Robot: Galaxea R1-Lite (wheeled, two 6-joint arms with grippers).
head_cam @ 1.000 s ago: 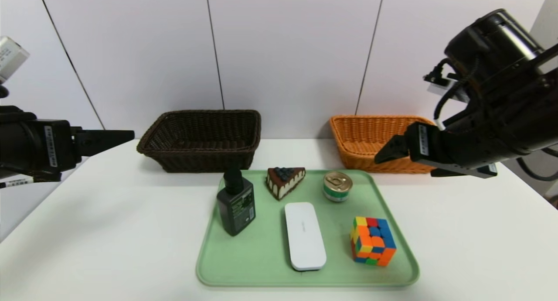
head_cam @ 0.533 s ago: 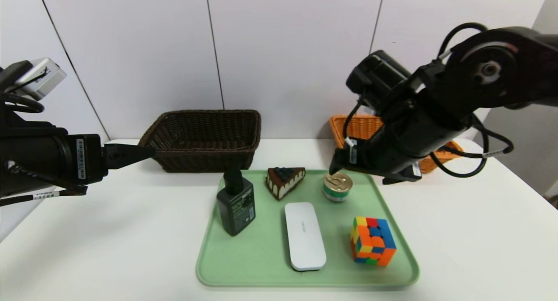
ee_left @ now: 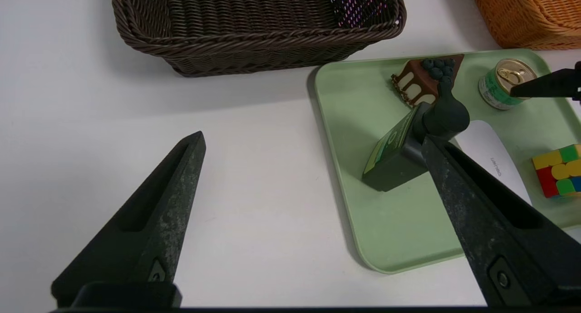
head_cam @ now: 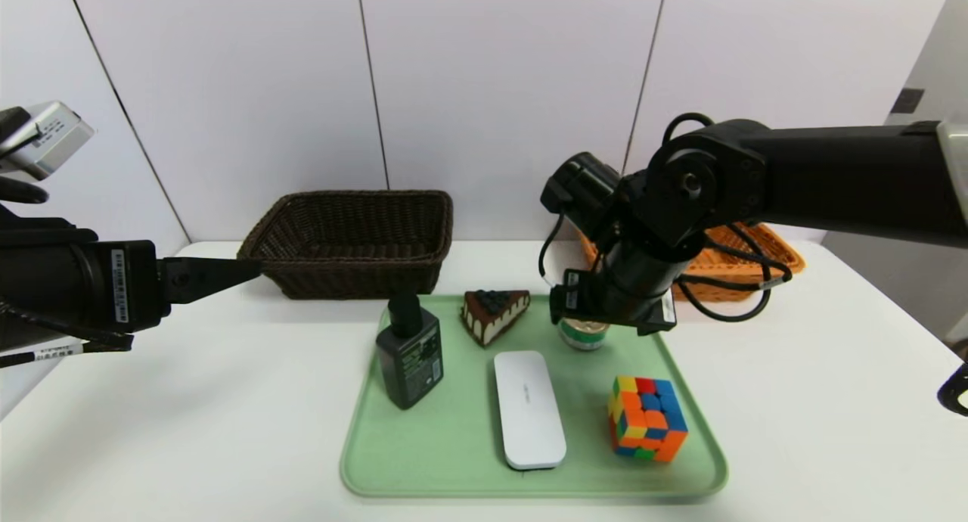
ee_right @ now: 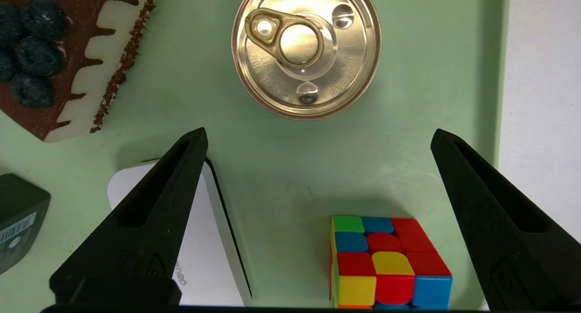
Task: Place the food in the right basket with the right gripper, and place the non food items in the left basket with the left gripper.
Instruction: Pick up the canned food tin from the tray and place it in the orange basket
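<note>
Below your right gripper (ee_right: 319, 129), bare tray (ee_right: 290, 177) is lying between its fingers; the cube (ee_right: 390, 263) and white case (ee_right: 204, 240) are crowding that gap's near side.

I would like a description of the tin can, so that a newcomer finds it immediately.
Find the green tray on the white table. Near its far edge, toward the orange basket, stands a short tin can. Unlike the neighbouring cake slice, it is round, with a gold pull-ring lid.
</note>
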